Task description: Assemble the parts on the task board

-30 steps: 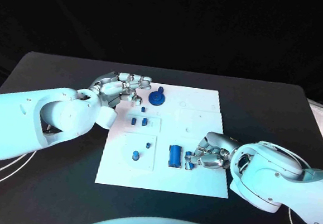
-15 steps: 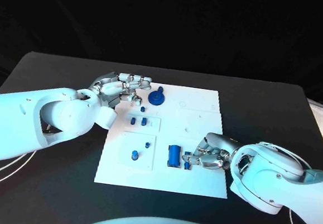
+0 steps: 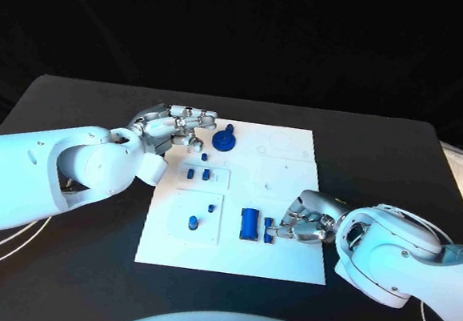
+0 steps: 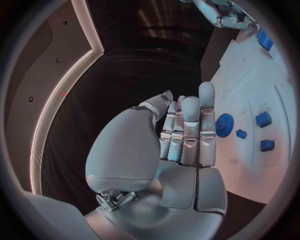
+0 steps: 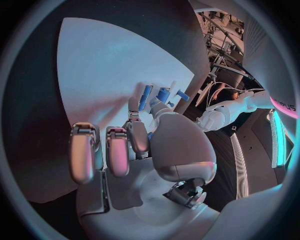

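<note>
1. I see my right hand at a small blue part beside the long blue part on the task board.
2. My left hand hovers above the board's far-left corner near the blue gear, fingers together, holding nothing.

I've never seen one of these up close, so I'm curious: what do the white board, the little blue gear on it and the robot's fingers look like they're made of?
The task board looks like matte white plastic: flat, even, no glare, though painted board is possible. The blue gear seems moulded plastic, uniformly coloured with crisp teeth. The left hand has fingers that look like polished metal, silvery with bright highlights, possibly metallised plastic.
</note>
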Robot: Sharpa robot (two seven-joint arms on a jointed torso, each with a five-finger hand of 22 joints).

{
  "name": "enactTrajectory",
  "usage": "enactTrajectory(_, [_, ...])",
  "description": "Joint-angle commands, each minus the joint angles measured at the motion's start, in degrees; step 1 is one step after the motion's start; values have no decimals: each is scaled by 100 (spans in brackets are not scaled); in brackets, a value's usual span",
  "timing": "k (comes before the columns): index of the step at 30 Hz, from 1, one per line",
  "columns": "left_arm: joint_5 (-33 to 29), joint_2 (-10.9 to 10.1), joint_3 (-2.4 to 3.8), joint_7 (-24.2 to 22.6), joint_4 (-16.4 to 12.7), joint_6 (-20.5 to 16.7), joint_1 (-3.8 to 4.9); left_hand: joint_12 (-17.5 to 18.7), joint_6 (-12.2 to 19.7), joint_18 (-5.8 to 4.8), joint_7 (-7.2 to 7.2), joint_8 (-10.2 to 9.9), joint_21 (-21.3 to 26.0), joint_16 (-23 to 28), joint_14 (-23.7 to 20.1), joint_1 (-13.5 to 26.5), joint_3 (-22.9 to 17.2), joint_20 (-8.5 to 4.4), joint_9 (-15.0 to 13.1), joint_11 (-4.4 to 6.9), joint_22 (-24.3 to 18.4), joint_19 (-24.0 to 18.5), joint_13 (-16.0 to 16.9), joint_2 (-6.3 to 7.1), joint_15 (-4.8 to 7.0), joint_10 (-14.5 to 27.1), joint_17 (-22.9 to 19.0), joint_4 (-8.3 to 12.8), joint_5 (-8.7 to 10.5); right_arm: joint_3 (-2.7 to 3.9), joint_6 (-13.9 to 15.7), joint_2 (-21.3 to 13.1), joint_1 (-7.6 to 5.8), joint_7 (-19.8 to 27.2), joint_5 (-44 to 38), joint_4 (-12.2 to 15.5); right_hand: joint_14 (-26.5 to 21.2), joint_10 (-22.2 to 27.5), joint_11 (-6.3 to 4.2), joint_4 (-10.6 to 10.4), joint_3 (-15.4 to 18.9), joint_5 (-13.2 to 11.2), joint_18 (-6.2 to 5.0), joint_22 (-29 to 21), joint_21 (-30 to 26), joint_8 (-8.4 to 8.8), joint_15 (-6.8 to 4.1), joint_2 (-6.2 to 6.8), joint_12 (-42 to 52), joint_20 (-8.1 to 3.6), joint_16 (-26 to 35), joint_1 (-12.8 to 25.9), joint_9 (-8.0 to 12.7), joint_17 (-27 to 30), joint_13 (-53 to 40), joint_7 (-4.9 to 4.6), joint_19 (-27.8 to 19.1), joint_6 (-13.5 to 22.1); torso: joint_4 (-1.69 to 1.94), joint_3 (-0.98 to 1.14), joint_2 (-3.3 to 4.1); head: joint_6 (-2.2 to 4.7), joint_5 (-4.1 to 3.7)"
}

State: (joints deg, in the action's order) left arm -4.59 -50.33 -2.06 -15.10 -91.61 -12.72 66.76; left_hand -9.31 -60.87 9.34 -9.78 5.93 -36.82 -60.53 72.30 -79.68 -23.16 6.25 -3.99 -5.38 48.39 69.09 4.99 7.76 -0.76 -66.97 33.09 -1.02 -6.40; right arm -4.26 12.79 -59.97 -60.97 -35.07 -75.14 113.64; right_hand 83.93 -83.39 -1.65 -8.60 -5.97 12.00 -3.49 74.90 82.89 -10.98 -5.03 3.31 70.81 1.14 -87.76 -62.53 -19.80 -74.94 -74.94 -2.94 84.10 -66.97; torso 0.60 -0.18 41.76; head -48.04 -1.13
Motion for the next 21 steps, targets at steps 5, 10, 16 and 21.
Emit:
enactTrajectory(5, [28,30,2,-58,44,75,-1,-43,33,111,-8,26,84,25,-54,2,31,16,9,-17,-40,5,8,-62,8,55,-49,-1,-3,3,925,-132,-120,1198,1009,-177,493,260,210,194,91,474,39,80,-160,373,131,-47,-514,83,110,-403,146,-953,-42,-226,46,559,4,-7,-59,95,-29])
enactTrajectory(10, [26,42,1,-117,91,-1,-1,-63,44,107,-10,28,137,192,-221,22,67,26,10,-24,-64,-54,6,-66,-5,85,-315,-11,-5,4,1174,-188,-395,2166,1999,-481,455,484,265,322,114,350,-7,-123,-297,469,184,-99,-978,144,221,-654,202,-787,236,-289,-43,651,3,-22,-152,144,-69])
enactTrajectory(16, [-58,108,2,-315,253,-198,-1,-127,106,80,-53,30,834,1256,-1206,54,193,127,16,-96,-425,-907,-28,-49,-131,217,-938,-33,-9,7,1430,19,-606,3564,3966,-1204,-278,1820,359,500,-42,356,-488,-2601,-2198,619,253,-235,-4080,220,2117,-1118,300,1511,2337,-392,-1196,790,-18,-56,-336,306,-110])
enactTrajectory(21, [-225,260,2,-566,565,-433,-1,-13,196,29,-86,-3,1773,2853,-1596,63,206,370,16,-197,-1059,-1817,-125,-83,-378,278,-1702,-124,-12,26,1252,454,-657,4536,5492,-2127,-1190,2039,575,560,-387,135,-702,-4526,-4254,721,452,-209,-5436,408,4924,-1358,444,3881,3778,-564,-2041,881,-44,-84,-520,495,-113])
